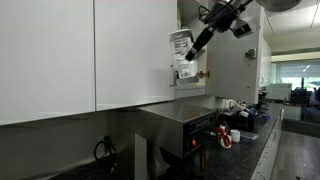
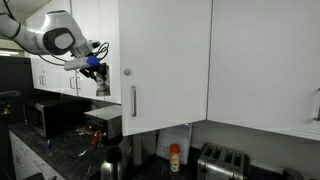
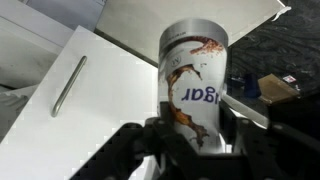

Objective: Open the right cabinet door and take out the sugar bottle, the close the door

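A: Exterior view along the cupboards. Where is the sugar bottle (image 1: 182,52)?

B: Off the shelf, in the air, about 1 o'clock in frame, slightly tilted. The fingers (image 1: 198,41) pinch it from its 2 o'clock side. The arm (image 1: 226,14) enters from the top corner.

A: Under it?

B: A steel appliance (image 1: 176,124) on the dark counter (image 1: 258,142), well below the bottle. White cabinet fronts (image 1: 60,55) fill the 9 o'clock half. Which one is the right door, I cannot tell here.

A: Exterior view facing the cupboards.

B: The arm (image 2: 55,38) is at 10 o'clock. The fingers (image 2: 94,72) are closed on the sugar bottle (image 2: 101,88), which hangs just under them. The right cabinet door (image 2: 165,60) sits centre frame, with its handle (image 2: 133,100) near its 9 o'clock edge. The bottle is beyond that edge on the 9 o'clock side, apart from the door.

A: Door position?

B: Its lower edge slants, so it looks swung out. How far, I cannot tell. There is a microwave (image 2: 45,117) at 8 o'clock and a toaster (image 2: 220,160) at 5 o'clock, both on the counter.

A: Wrist view.

B: The sugar bottle (image 3: 195,75) fills the centre, with brown print on a pale label and its grey base toward 12. The dark fingers (image 3: 155,140) come up from 6 o'clock and press on both sides of the bottle. A white door (image 3: 100,95) with a bar handle (image 3: 68,85) lies behind at 9 o'clock. A small box (image 3: 275,88) sits at 3 o'clock on the dark counter (image 3: 295,50).
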